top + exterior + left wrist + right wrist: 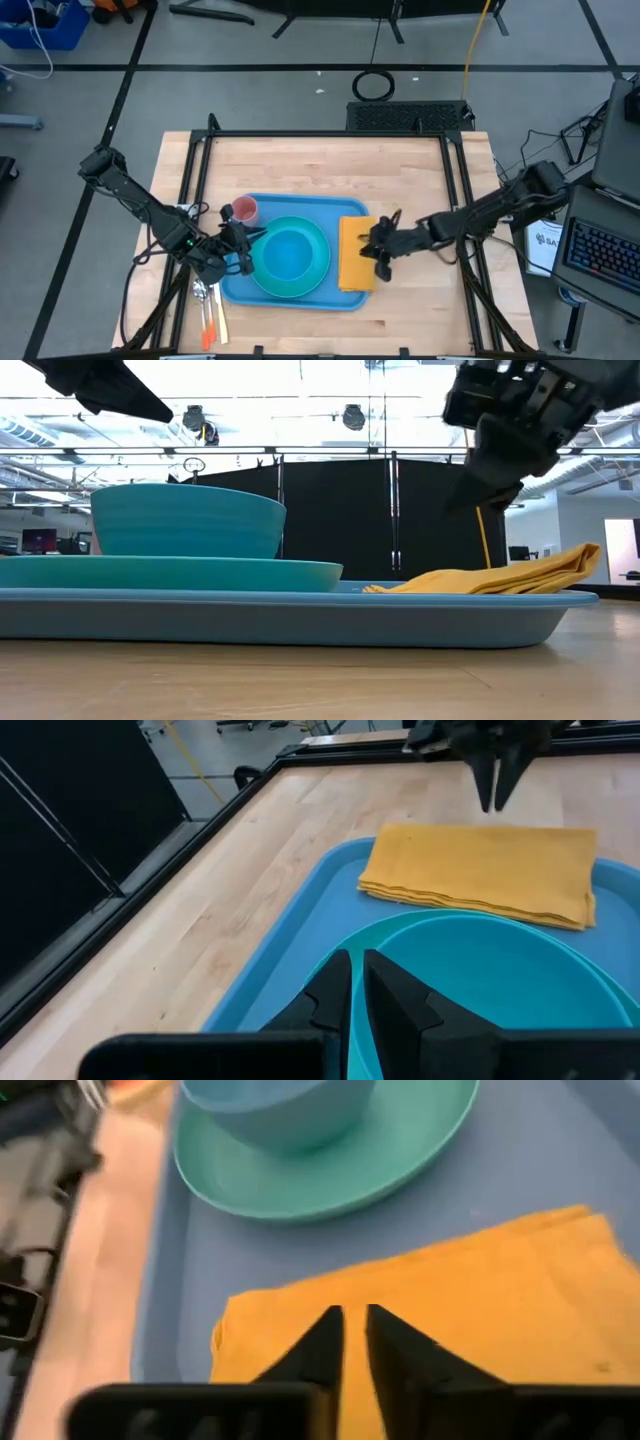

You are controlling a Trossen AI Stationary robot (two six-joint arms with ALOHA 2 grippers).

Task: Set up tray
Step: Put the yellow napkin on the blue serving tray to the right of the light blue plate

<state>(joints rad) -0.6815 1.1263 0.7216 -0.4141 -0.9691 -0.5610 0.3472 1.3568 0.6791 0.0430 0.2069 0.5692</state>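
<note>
The blue tray point(300, 207) lies flat on the wooden table. On it stand a cyan plate point(318, 272) with a blue bowl point(285, 255) on top, a pink cup point(244, 210) in its far left corner, and a folded yellow napkin point(355, 265) along its right side. My right gripper point(377, 248) hangs shut just above the napkin point(480, 1310), clear of it, as the low view shows point(470, 495). My left gripper point(240, 245) is shut and holds nothing; it hovers over the tray's left edge beside the bowl.
A spoon and orange-handled cutlery point(207, 305) lie on the table near its front left, just off the tray. Bare wood lies beyond the tray's far side and along the front. A black frame runs around the table top.
</note>
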